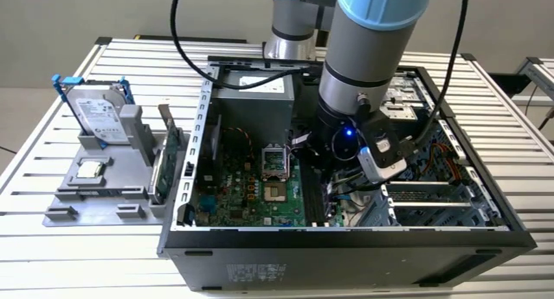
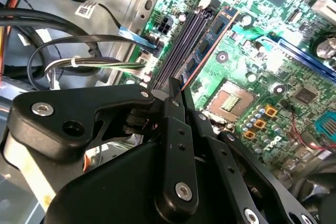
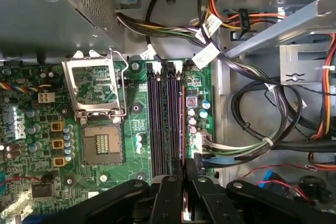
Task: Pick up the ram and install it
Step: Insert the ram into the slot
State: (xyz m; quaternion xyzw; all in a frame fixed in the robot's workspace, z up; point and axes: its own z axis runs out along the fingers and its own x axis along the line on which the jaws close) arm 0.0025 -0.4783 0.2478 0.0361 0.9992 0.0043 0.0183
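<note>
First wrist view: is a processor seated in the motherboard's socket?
No, the socket lies open with bare contacts showing, and its retention frame is flipped up.

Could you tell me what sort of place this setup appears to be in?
Probably a lab or workshop bench for robotic PC assembly: an open computer case on a slatted metal table, a grey fixture holding a hard drive, and the gripper over the motherboard.

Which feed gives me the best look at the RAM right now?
The second wrist view: the ram stands in a slot beside the empty slots, past the tool. In the first wrist view it is a thin edge-on strip. In the exterior view I cannot make it out.
</note>
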